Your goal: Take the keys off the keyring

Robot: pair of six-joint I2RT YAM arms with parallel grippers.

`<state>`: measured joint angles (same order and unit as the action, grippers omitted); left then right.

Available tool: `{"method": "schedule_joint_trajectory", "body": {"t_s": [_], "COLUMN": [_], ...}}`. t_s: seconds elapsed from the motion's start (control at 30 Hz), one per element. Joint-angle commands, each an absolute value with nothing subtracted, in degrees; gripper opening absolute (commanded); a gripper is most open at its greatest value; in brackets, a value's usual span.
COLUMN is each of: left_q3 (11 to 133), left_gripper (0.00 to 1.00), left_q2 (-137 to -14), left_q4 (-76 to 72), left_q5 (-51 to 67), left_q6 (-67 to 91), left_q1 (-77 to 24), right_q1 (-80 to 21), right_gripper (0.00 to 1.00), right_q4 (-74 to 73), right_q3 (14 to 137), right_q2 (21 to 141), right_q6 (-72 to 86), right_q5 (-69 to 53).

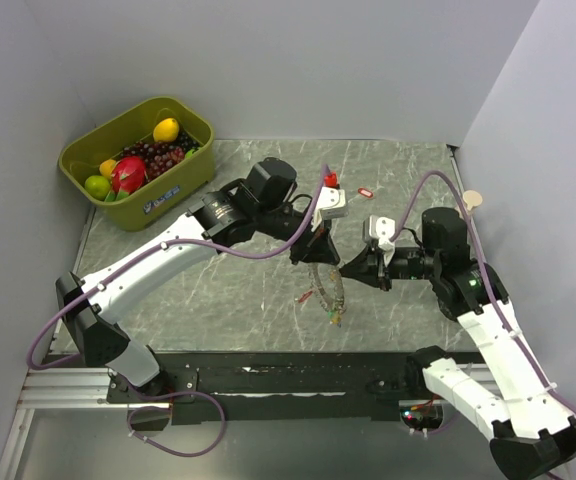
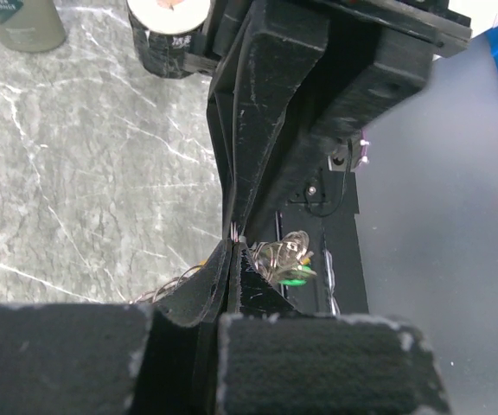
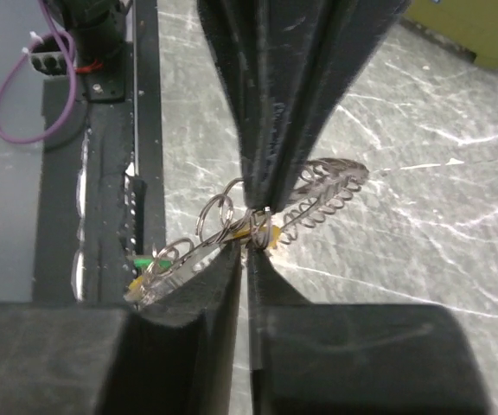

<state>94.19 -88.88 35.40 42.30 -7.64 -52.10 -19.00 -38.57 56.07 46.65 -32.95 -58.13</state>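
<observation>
The keyring is a tangle of silvery wire rings and a coil that hangs between the two grippers above the table's middle. My left gripper is shut on one of its rings, the tips pinching the wire. The keyring dangles just past them with a green key on it. My right gripper faces it from the right, jaws parted by a thin slit, tips at the keyring. A yellow key and a green key hang there. One red key lies loose on the table.
A green bin of colourful fruit stands at the back left. The black rail runs along the near edge. Grey walls close in at the back and right.
</observation>
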Motion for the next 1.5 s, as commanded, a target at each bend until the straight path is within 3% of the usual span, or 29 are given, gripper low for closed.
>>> {"method": "schedule_joint_trajectory", "body": {"t_s": [0.0,0.13,0.43,0.67,0.93,1.23,1.47], "left_q3": [96.3,96.1,96.6,97.9,97.6,97.4,97.3], "left_gripper": [0.01,0.01,0.01,0.01,0.01,0.01,0.01], "left_q2": [-87.9,-87.6,-87.5,-88.4,-88.4,-88.3,-88.5], "left_q4": [30.7,30.8,32.7,33.5,32.6,32.0,31.9], "left_q5": [44.4,44.8,50.8,53.4,53.3,53.3,53.4], "left_q6": [-7.2,-7.4,-9.2,-9.4,-8.6,-8.0,-7.7], "left_q1": [-52.5,-52.4,-52.4,-52.4,-52.1,-51.9,-51.7], "right_q1": [-19.4,-17.1,-7.0,-6.4,-6.7,-8.9,-9.0], "right_gripper": [0.25,0.34,0.35,0.36,0.32,0.33,0.16], "right_q4": [-41.3,-42.2,-42.4,-40.4,-45.8,-39.8,-34.7], "right_q3": [59.0,60.8,61.8,60.6,61.0,58.4,56.6], "right_q2": [43.9,44.2,47.4,49.6,49.7,48.9,48.0], "right_q6": [-35.9,-35.6,-34.2,-31.7,-35.6,-30.5,-25.0], "right_q5": [-58.7,-59.4,-76.1,-82.6,-87.0,-86.2,-86.6]}}
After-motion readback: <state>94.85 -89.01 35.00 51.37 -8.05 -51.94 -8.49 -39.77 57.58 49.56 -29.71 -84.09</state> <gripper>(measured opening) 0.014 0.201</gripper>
